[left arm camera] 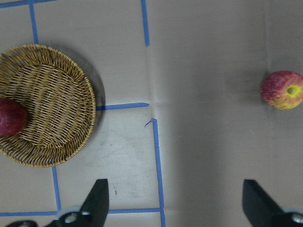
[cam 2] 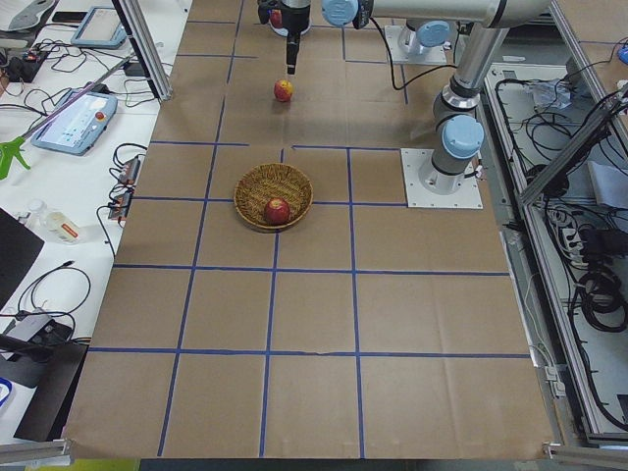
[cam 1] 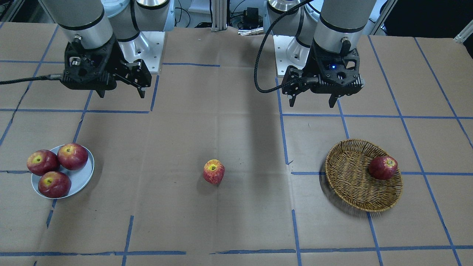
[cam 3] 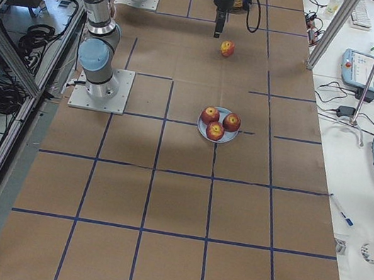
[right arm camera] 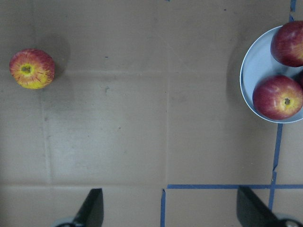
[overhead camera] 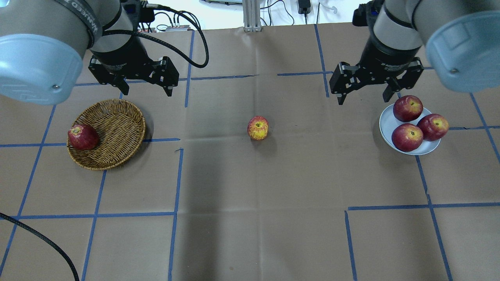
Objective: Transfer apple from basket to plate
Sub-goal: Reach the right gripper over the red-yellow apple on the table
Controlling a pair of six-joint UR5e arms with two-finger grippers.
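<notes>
The streaky apple [overhead camera: 258, 128] is seemingly being left on the table [overhead camera: 250, 195], halfway to the plate [overhead camera: 386, 120], for the wide-open, empty right claw [overhead camera: 362, 99] to grab.

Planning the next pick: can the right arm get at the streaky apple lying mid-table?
Probably yes. The apple sits alone on the table, nothing beside or over it, and the right gripper hangs open and empty with nothing between them.

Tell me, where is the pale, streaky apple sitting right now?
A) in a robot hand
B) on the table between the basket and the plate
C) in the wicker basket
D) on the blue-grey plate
B: the apple lies alone on the table, about midway between the basket and the plate, touching neither.
</notes>
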